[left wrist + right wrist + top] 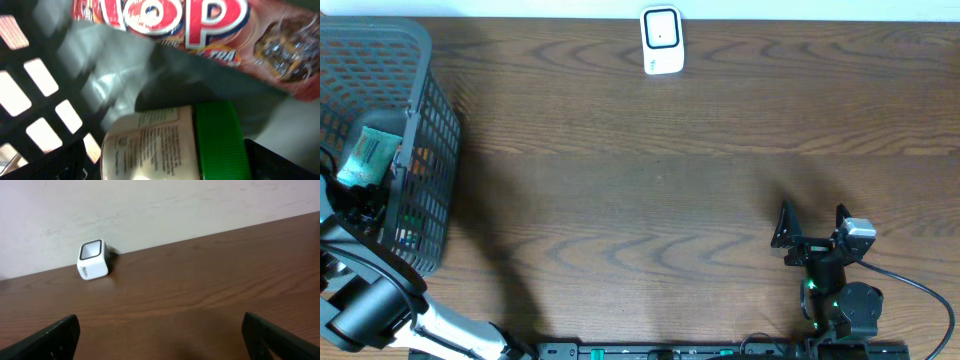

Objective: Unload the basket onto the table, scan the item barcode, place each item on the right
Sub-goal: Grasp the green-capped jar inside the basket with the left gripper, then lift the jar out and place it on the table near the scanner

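The right claw [812,222] is hovering nearest the robot's edge, at about 5 o'clock on the counter [650,200]. Its fingers are spread wide with nothing between them, and it is pointing toward 12 o'clock. From its wrist camera both dark fingertips are framing bare wood.

At 8 o'clock the left arm [365,300] is reaching up and over the wall of the basket [430,150], a dark mesh bin sitting at 9 to 10 o'clock on the counter's left edge. The left claw [165,167] is down inside it, fingers spread wide. A bottle [150,145] is lying on its side between them, its green cap [220,142] toward 3 o'clock in the wrist view and its cream label facing up. The print is too blurred to read, and whether a finger is touching the bottle cannot be told.

Just beyond the bottle a red wrapper [210,30] with big white letters is stretching across the top of that view. From overhead, a teal pack [368,157] is showing in the basket above the arm.

Farthest off, at 12 o'clock, the scanner [661,40] — a small white box with a dark window — is standing at the counter's back edge by the wall, well apart from the basket and from both claws.
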Controlling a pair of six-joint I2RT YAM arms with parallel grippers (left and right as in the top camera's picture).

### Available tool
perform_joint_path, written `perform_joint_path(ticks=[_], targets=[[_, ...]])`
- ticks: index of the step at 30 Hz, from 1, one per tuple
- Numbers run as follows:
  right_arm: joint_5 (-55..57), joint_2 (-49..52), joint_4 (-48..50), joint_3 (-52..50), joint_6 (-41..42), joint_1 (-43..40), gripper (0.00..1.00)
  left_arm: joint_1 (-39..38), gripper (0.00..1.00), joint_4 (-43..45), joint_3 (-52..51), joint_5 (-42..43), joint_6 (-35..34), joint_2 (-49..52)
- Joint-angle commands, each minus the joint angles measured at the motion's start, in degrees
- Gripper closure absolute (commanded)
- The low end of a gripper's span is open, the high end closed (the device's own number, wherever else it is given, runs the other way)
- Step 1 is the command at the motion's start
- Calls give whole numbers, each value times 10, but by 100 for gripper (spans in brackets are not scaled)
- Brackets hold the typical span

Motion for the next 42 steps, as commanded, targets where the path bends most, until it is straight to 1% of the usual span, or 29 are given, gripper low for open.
perform_joint_path(ticks=[1, 5, 14, 22, 25, 29, 31, 35, 42], targets=[[5, -3, -2, -1, 5, 11, 1, 3, 2, -24, -2, 4, -22, -9], [5, -3, -2, -1, 5, 11, 1, 2, 2, -44, -2, 4, -45, -9], [5, -3, -2, -1, 5, 11, 1, 2, 2, -48, -8, 6, -56, -9], [5, -3, -2, -1, 5, 11, 1, 2, 2, 2, -89, 6, -56, -9], [5, -3, -2, -1, 5, 11, 1, 2, 2, 13, -104, 5, -55, -9], [5, -3, -2, -1, 5, 11, 1, 2, 1, 14, -104, 5, -55, -9], [5, -3, -2, -1, 5, 11, 1, 2, 8, 15, -102, 5, -55, -9], [5, -3, -2, -1, 5, 11, 1, 2, 12, 10, -84, 5, -53, -12], [5, -3, -2, -1, 5, 11, 1, 2, 14, -27, -12, 6, -53, -41]])
